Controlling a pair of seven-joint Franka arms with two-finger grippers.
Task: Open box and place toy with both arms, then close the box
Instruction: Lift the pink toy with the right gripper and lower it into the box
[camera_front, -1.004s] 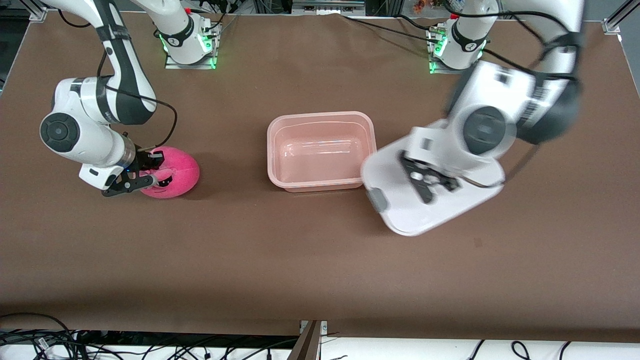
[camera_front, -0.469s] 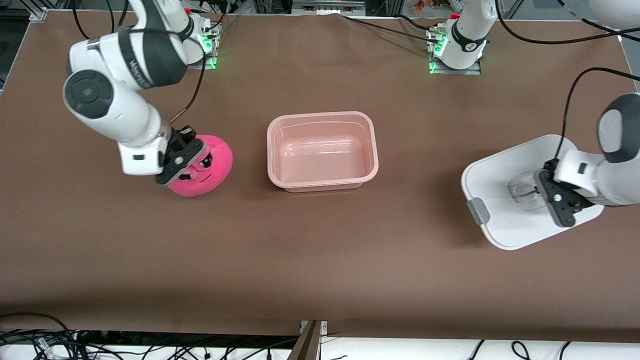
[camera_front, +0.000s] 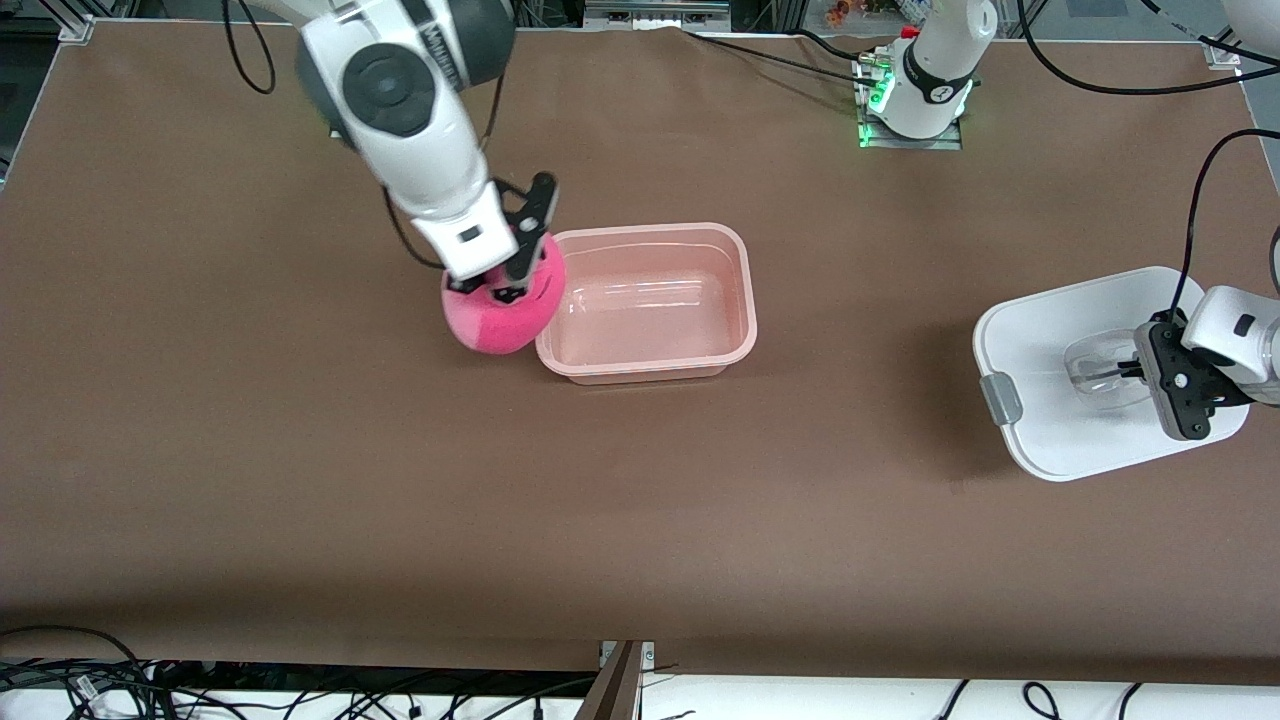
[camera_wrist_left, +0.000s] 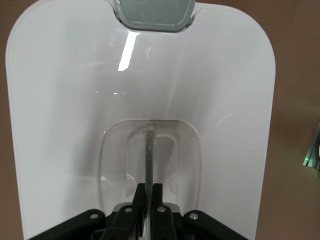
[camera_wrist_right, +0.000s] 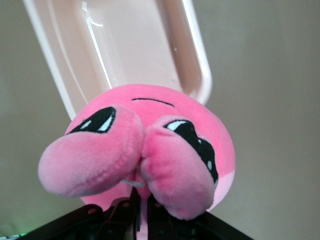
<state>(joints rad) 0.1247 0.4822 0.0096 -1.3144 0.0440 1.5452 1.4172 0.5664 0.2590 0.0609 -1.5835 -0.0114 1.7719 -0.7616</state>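
Note:
The pale pink box base (camera_front: 740, 300) stands open in the middle of the table, empty. My right gripper (camera_front: 505, 280) is shut on the pink plush toy (camera_front: 500, 315) and holds it in the air over the table beside the box's rim toward the right arm's end. In the right wrist view the toy (camera_wrist_right: 150, 145) fills the view with the box (camera_wrist_right: 195, 65) past it. My left gripper (camera_front: 1140, 368) is shut on the clear handle (camera_wrist_left: 149, 150) of the white lid (camera_front: 1060, 400), held over the table at the left arm's end. The lid (camera_wrist_left: 75, 100) shows one grey clip (camera_wrist_left: 152, 12).
The brown table (camera_front: 640, 520) is bare around the box. The arm bases with green lights (camera_front: 915, 90) stand along the table's edge farthest from the front camera. Cables (camera_front: 100, 690) lie below the near table edge.
My right gripper has lifted the toy off the table and carried it toward the box. My left gripper has swung the lid away from the box to the left arm's end.

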